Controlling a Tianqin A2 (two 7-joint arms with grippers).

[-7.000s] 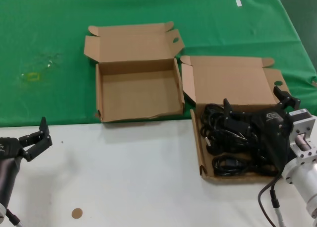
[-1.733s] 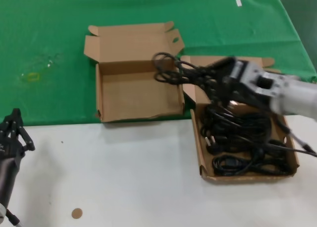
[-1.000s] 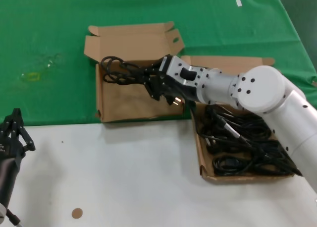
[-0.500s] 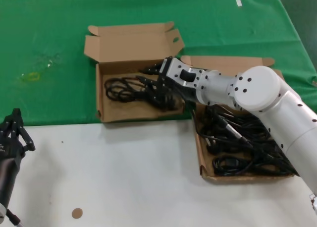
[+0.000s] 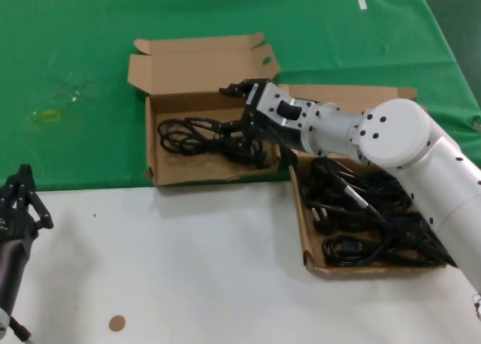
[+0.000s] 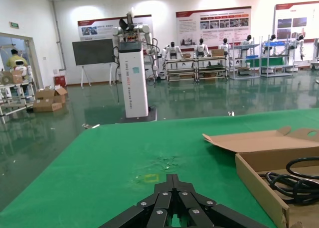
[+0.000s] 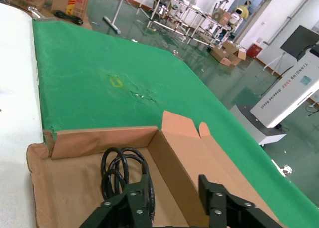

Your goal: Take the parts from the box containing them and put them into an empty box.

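One coiled black cord bundle (image 5: 201, 134) lies in the left box with the ragged front wall (image 5: 149, 145), the task's empty box. My right gripper (image 5: 221, 107) hovers open just above that bundle's right end, holding nothing; the right wrist view shows the coil (image 7: 119, 168) below the open gripper (image 7: 172, 187). The remaining parts (image 5: 368, 212) fill the right box (image 5: 297, 209), under my right arm. My left gripper (image 5: 24, 176) is parked shut at the near left; in its wrist view the shut gripper (image 6: 172, 177) points out over the green cloth.
Both boxes sit side by side where the green cloth (image 5: 75, 51) meets the white table (image 5: 188, 269). Their lids (image 5: 195, 62) stand open at the back. A small brown disc (image 5: 116, 323) lies near the front left. A yellow mark (image 5: 49, 116) is on the cloth.
My right arm carried a cord bundle from the right box to the left box, lowered it inside and let go. The gripper is now open and slightly raised. The left arm stayed parked.
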